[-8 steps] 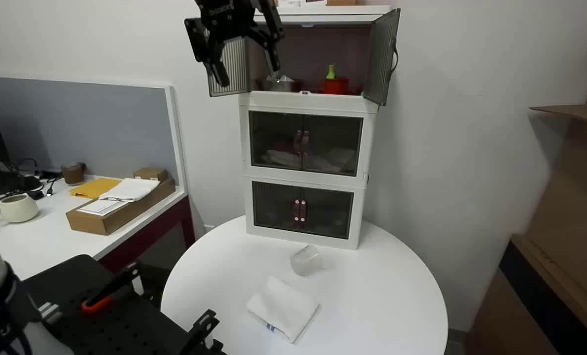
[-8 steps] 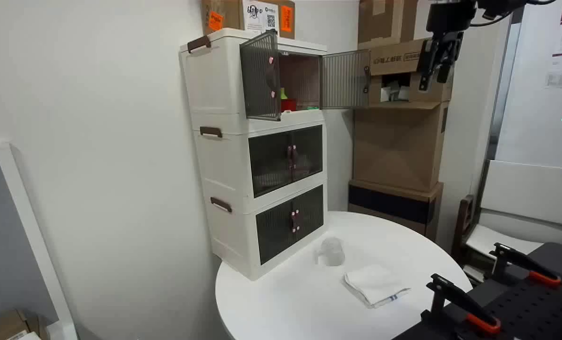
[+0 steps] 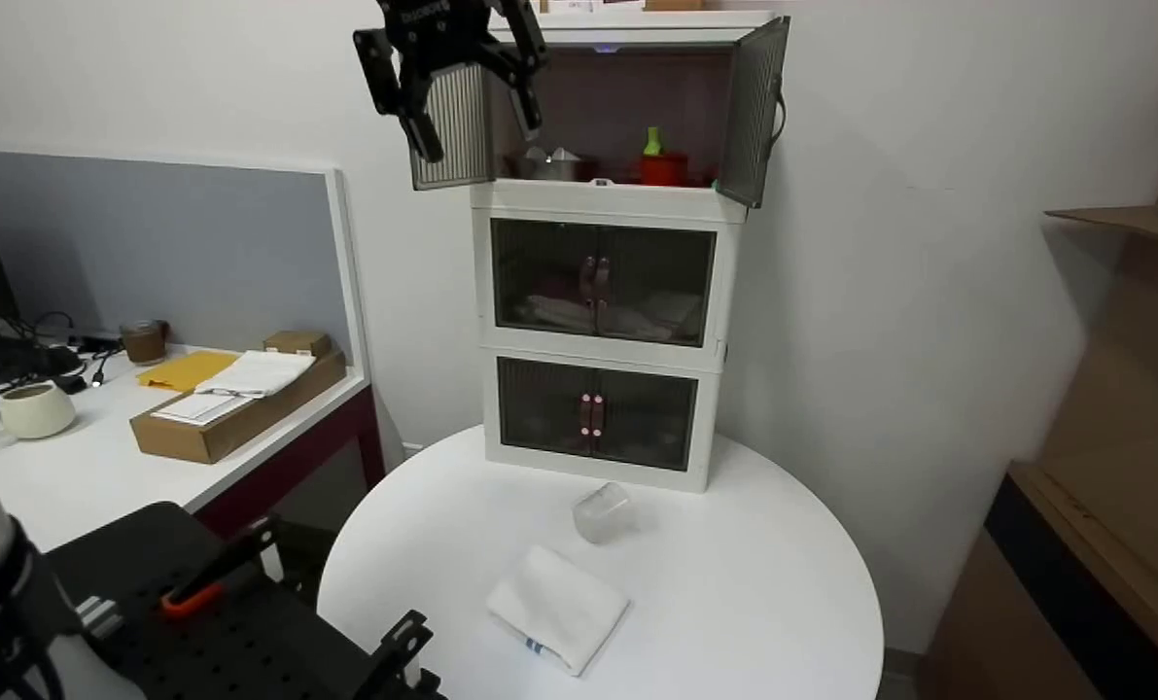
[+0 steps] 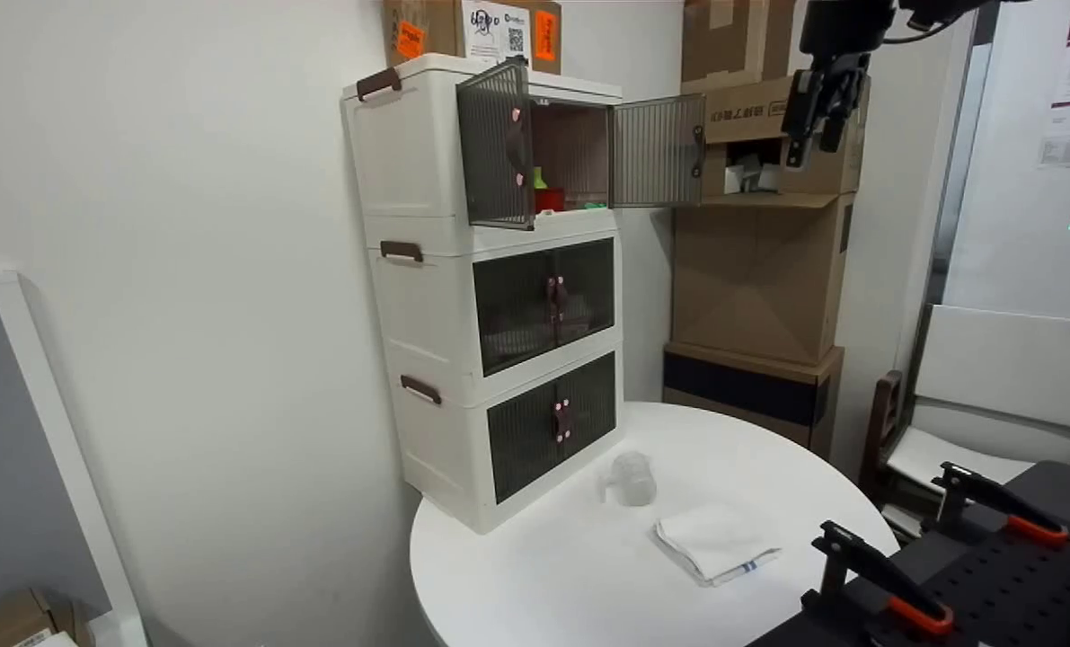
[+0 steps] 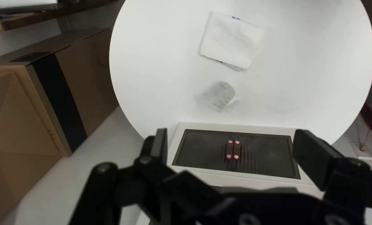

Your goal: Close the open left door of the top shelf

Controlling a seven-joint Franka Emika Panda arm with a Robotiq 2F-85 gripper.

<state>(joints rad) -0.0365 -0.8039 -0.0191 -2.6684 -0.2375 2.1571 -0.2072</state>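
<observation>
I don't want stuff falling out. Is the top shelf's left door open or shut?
Open: both exterior views show the left door sticking out from the top shelf.

- Gripper [image 3: 478, 142]: matte black, angular; pale lettering [image 3: 426, 12], blurred.
- Round grey screw heads [image 5: 145, 160], several, slightly blurred.
- Thin black cable [image 4: 923, 39], gently curved.
- Arm housing [image 3: 78, 661]: white, rounded; dark cables [image 3: 44, 671] across.

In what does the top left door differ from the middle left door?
The top left door is swung open; the middle left door is shut. The top left door's handle stands apart from the top right handle; the middle left door's handle sits beside the middle right handle. Both left doors have dark handles.
</observation>
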